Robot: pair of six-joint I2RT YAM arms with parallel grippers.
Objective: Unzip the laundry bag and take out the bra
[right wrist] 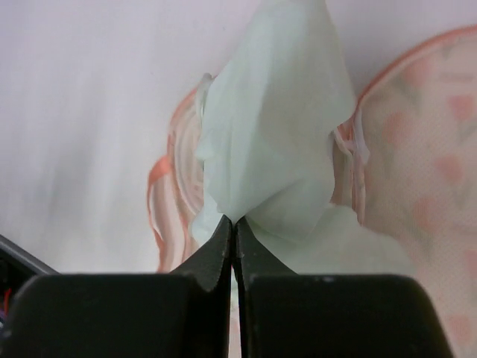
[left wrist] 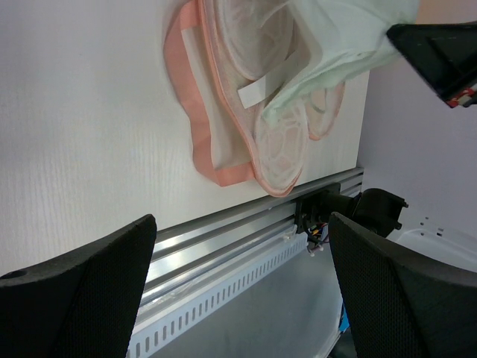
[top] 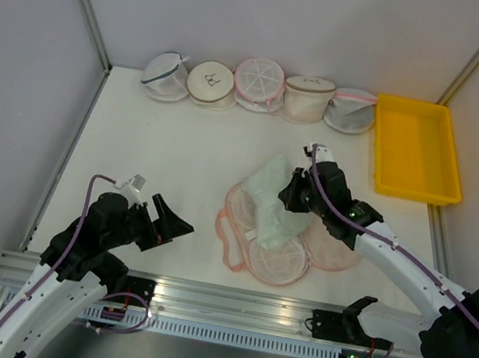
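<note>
Table (top: 180, 145): bra (top: 274, 205) hides bag (top: 277, 262) mid; R tool (right wrist: 232, 224) pinching bra.

**Pinks, mint and one loud yellow**

The laundry bag (top: 279, 258) is cream with a small orange-pink print. It is edged in salmon-pink trim, and its loop (top: 226, 232) is the same pink. The bra (top: 272, 205) is pale mint, close to white. The left pincer (top: 178, 224) and the right pincer (top: 291, 193) are black. The arms (top: 410, 265) are white with black joints. The tabletop (top: 162, 147) is plain white. Along the far edge the round mesh bags (top: 167, 76) are white and cream, one rimmed in pink (top: 258, 83). The tray (top: 413, 145) at the far right is bright yellow.
</note>
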